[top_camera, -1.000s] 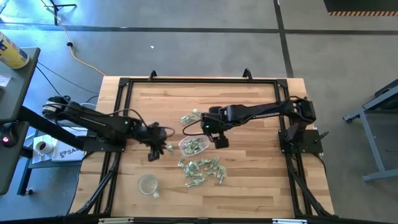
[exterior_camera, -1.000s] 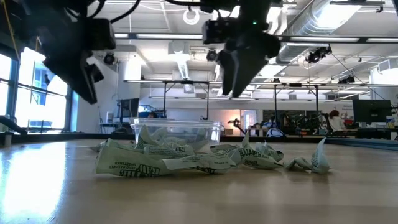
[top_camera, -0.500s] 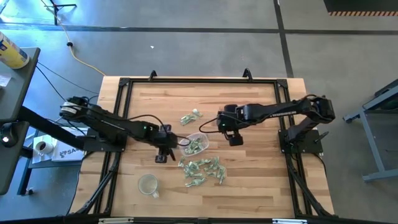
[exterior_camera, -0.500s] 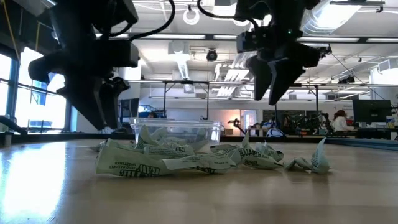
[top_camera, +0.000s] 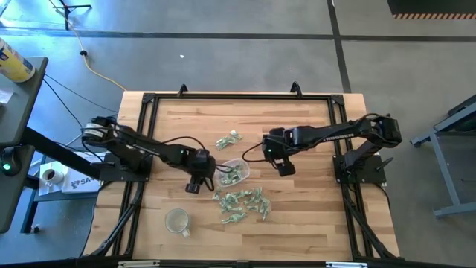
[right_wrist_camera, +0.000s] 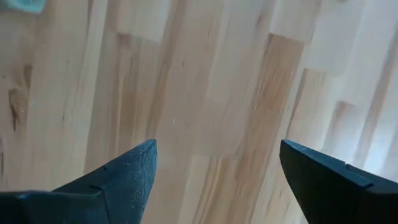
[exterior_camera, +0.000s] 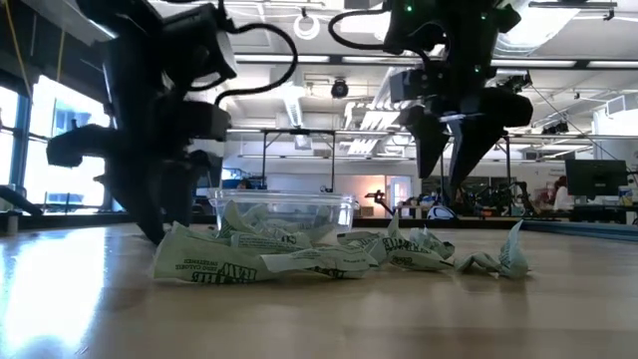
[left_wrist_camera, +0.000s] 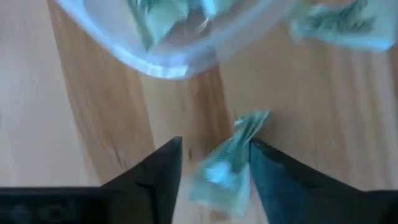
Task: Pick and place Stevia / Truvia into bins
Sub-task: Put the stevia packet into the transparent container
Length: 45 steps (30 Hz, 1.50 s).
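Left wrist view: the left gripper (left_wrist_camera: 211, 168) fingers stand open around a green sachet (left_wrist_camera: 227, 162) beside the clear tub (left_wrist_camera: 155, 59); the right gripper (right_wrist_camera: 214, 168) gapes over bare counter (right_wrist_camera: 211, 81).

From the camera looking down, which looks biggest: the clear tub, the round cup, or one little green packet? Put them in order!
1. The clear tub looks biggest.
2. The round cup is a bit smaller, almost alike.
3. One green packet is by far the smallest.

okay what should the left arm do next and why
Probably close the left gripper: a green-and-white sachet lies on the table between its open fingers, just outside the clear tub, ready to be pinched and lifted in.
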### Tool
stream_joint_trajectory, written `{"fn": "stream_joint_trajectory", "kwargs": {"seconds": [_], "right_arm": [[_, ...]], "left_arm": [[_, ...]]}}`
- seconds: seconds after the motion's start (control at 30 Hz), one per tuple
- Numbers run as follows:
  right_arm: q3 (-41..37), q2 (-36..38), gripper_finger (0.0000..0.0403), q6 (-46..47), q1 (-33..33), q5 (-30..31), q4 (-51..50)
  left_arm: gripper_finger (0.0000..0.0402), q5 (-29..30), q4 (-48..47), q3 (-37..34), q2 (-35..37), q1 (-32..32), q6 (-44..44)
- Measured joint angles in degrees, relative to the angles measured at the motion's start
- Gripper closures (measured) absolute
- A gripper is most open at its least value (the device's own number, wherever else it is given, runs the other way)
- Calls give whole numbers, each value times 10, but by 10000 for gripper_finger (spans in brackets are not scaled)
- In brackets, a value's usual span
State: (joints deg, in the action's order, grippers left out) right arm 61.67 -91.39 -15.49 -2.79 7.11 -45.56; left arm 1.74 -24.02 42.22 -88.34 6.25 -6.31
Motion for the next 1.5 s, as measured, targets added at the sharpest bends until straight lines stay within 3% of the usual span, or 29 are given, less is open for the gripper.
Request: {"fn": "stream_joint_trajectory", "kwargs": {"seconds": [0.2, 0.3, 0.53, 0.73, 0.83, 1.0, 1.17, 1.3, 1.5], "right_arm": [[-9, 17, 75, 0, -1, -1, -10], [-9, 40, 75, -1, -11, 0, -8], [-8, 84, 75, -8, -71, 1, 3], [-8, 80, 75, -46, -104, -49, 22], [-8, 74, 75, -76, -104, -50, 43], [-8, 73, 75, -112, -110, -52, 92], [-8, 43, 75, -100, -137, -105, 175], [-5, -26, 75, -32, -147, -133, 285], [30, -127, 79, 49, -131, -118, 378]], "left_arm": [[317, -32, -3, 3, -12, -32, 5], [378, -31, -71, 23, -1, -44, 22], [356, -7, -183, 169, 16, -67, 51], [379, -125, 1, 197, -12, -92, 53], [343, -134, 9, 194, -56, -99, 75], [220, -137, 5, 196, -88, -100, 149], [126, -128, -135, 246, -44, -100, 217], [95, -88, -217, 254, 29, -93, 276], [96, -15, -240, 204, 152, -93, 348]]}}
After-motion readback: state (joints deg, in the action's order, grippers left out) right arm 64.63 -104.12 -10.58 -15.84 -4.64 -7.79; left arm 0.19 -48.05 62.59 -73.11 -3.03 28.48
